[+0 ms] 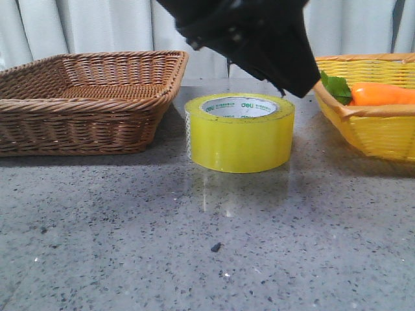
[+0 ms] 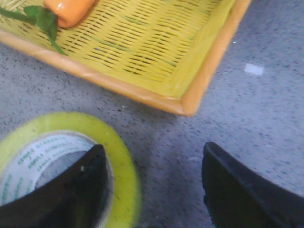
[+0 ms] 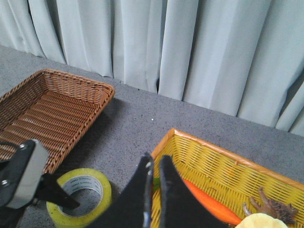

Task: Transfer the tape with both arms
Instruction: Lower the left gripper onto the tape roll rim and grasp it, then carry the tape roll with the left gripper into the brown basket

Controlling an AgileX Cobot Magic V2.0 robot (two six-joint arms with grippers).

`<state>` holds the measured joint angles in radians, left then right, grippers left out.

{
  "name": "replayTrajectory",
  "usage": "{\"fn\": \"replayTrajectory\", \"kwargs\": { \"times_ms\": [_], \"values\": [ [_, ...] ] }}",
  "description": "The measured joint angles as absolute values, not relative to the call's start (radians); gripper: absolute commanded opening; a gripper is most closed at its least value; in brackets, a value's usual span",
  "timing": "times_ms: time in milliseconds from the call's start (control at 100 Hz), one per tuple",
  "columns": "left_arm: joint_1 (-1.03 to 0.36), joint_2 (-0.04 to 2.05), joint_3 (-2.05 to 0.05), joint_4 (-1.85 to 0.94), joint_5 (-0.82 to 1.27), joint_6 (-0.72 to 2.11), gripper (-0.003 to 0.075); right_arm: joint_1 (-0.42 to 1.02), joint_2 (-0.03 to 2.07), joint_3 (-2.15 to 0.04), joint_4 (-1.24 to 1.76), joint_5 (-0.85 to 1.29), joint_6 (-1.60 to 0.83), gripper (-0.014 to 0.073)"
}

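The yellow tape roll [image 1: 240, 139] with a white "deli" core stands flat on the grey table, midway between two baskets. My left gripper [image 2: 152, 152] is open and hangs over the roll's right side. One finger [image 2: 80, 190] reaches into the core and the other [image 2: 237, 190] is outside, above bare table; the yellow wall [image 2: 121, 161] lies between them. In the front view the left arm [image 1: 259, 45] covers the area above the roll. My right gripper [image 3: 154, 164] is shut and empty, high above the yellow basket's near-left corner, with the tape [image 3: 105, 192] to its left.
A brown wicker basket [image 1: 84, 123] stands left of the tape. A yellow basket [image 1: 376, 129] stands at the right and holds an orange carrot [image 1: 382, 94] with green leaves and other small items. Grey curtains [image 3: 190, 47] hang behind the table.
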<state>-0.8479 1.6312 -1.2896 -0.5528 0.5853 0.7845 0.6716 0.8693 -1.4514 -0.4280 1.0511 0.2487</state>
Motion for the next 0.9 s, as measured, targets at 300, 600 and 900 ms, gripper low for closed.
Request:
{"fn": "replayTrajectory", "kwargs": {
  "times_ms": [300,600,900],
  "values": [
    [-0.848,1.739,-1.37,-0.473,0.607,0.762,0.041,0.672,0.869,-1.451,-0.428,1.055,0.249,-0.0059],
    [-0.848,1.757,-1.37,-0.333,0.652,0.621,0.041,0.672,0.869,-1.451,-0.428,1.076,0.249,-0.0059],
    [-0.848,1.796,-1.37,-0.316,0.666,0.602,0.0293,0.672,0.869,-1.451,-0.428,1.087,0.249,-0.0059]
  ]
}}
